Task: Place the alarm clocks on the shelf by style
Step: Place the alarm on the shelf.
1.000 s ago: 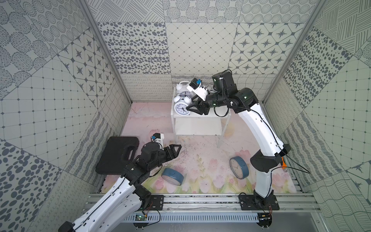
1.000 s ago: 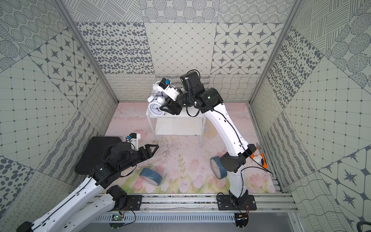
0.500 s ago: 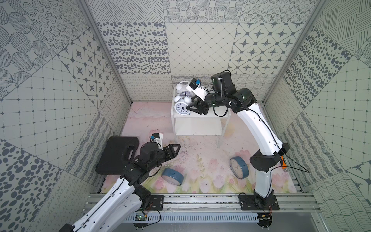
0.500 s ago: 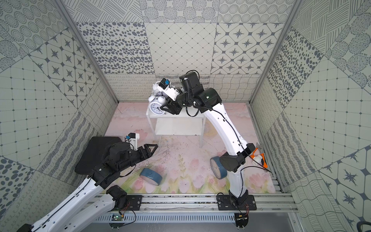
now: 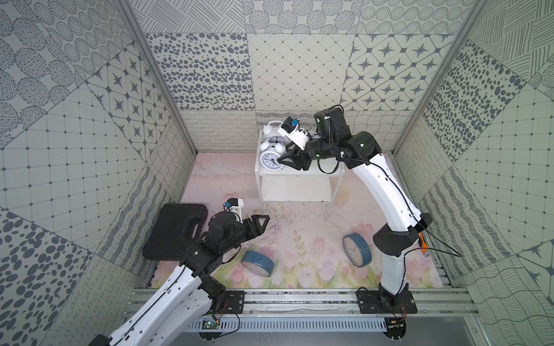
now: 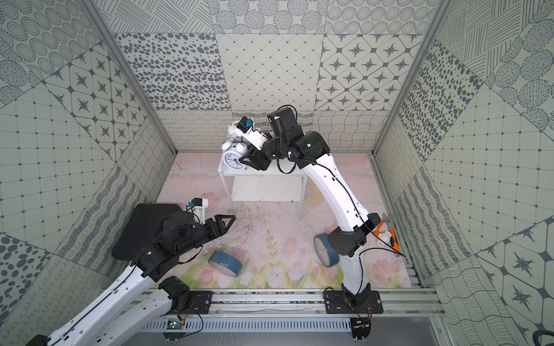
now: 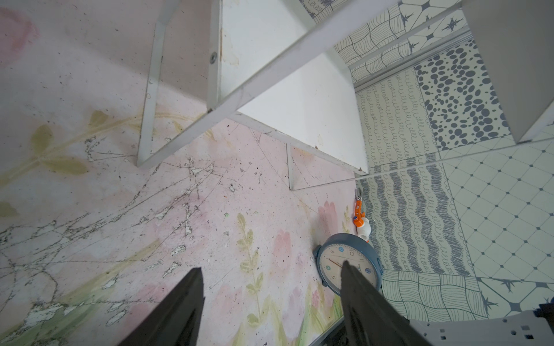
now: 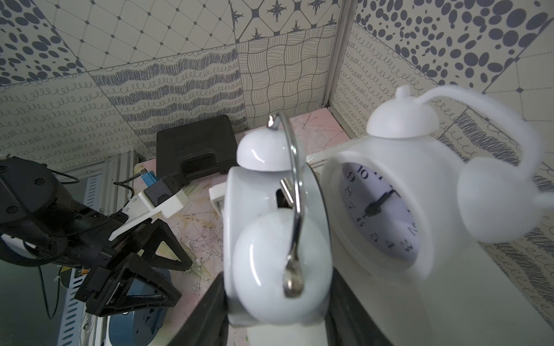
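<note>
Setting the white twin-bell clock (image 5: 270, 158) down cleanly is, I judge, the step in hand. My right pincer (image 5: 284, 159) is clamped on its case, one jaw on the face side and one on the back, at the front left corner of the shelf's (image 5: 311, 174) top board. I cannot tell from either view whether its feet are flat on the board. Just behind it on the same board stands a second white twin-bell clock (image 8: 380, 209), very close and perhaps touching. A third white one I cannot make out.

To do this well I would lower straight until the feet bear the weight and check that the clock stands upright. Then I would part the jaws only a little and draw back toward the board's bare right end, away from the neighbour. That way nothing gets dragged along or tipped off the front edge.

My left pincer (image 5: 258, 222) hangs wide and empty above the bench (image 5: 299, 227), beside the black case (image 5: 177, 227). One blue clock (image 5: 257, 263) rests on its rim near the bench's front edge, close to that pincer. The other blue clock (image 5: 356, 250) is tilted up on its rim, face showing, beside my right arm. I reckon both belong on the lower board, apart from the white ones.
</note>
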Robot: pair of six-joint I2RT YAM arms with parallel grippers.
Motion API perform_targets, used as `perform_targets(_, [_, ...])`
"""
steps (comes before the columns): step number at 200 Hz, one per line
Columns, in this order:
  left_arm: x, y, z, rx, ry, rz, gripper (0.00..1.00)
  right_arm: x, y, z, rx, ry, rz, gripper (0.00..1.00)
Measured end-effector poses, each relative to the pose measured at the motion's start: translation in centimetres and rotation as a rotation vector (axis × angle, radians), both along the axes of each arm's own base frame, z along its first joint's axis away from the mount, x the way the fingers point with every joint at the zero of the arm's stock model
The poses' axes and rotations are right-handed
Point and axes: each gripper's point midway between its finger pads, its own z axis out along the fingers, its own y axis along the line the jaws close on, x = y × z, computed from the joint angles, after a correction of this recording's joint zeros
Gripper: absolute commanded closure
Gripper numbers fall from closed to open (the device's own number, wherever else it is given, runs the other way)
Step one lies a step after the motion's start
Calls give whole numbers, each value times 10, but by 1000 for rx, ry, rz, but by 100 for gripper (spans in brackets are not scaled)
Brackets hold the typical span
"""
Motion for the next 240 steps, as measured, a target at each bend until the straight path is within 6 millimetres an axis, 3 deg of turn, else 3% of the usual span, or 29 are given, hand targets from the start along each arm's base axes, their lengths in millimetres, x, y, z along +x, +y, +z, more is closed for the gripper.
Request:
perform_targets(119, [1,2,2,-5,-4,5,26,13,1,-24,-49,8,-34,22])
perform_targets(177, [-1,2,1,-11,-4,0,25,16,-2,-16,-29,-10,-67,21])
perform_targets(240, [-3,1,1,-18,-5,-10,25,20,-19,-4,-7,-51,-148,21])
